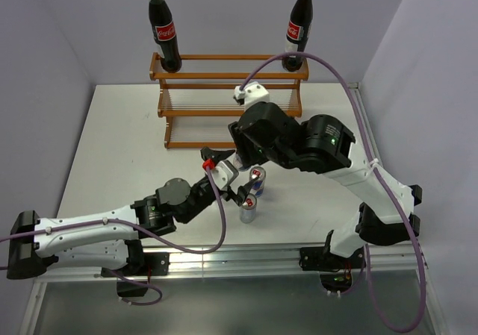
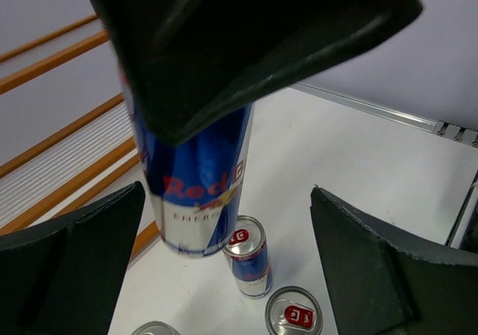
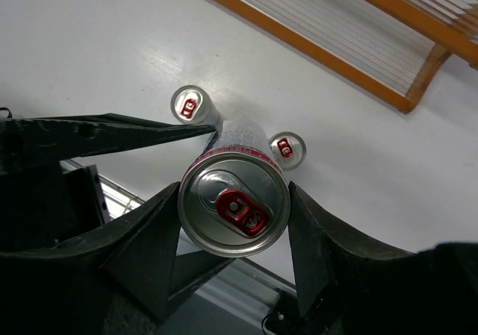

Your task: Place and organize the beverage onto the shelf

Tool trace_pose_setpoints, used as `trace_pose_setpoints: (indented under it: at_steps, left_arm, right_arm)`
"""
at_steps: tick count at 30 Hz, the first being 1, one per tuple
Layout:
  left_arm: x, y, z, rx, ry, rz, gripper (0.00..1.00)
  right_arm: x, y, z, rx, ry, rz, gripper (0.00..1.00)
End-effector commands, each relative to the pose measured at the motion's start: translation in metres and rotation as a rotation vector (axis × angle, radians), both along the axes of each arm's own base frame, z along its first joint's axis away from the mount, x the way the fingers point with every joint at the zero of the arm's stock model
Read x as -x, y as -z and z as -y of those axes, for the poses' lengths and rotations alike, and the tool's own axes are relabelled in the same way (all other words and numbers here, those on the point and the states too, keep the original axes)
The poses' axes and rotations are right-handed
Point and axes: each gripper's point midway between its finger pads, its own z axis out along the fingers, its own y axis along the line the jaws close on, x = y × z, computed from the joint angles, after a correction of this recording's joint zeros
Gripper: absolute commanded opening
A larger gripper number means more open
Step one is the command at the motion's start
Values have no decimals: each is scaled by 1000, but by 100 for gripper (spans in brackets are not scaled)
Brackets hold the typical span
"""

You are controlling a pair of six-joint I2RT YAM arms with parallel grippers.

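Right gripper [image 3: 233, 201]: jaws clamped on an upright "Red Bull" can [image 3: 233, 207], lifted clear of the table [image 1: 127, 148] in front of the shelf [image 1: 224, 111]. Left gripper [image 2: 228, 201]: jaws apart, just beside that can. Three other cans [image 2: 246, 257] stand below. Two Coca-Cola bottles [image 1: 166, 36] occupy the shelf's top-tier ends.

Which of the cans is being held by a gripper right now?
The can clamped in the right gripper; the other cans stand free on the table, with no gripper touching them.
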Motion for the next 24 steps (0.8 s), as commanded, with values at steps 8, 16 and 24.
trace_pose_setpoints:
  at_steps: [8, 16, 24]
  left_arm:
    - [-6, -9, -15, 56, -131, 57, 83]
    - [-3, -8, -13, 60, -137, 49, 33]
    - [4, -25, -20, 166, -111, 3, 3]
  right_arm:
    - [19, -9, -1, 0, -18, 28, 0]
    - [27, -6, -13, -35, -64, 18, 0]
    - [43, 0, -42, -156, -226, -4, 34]
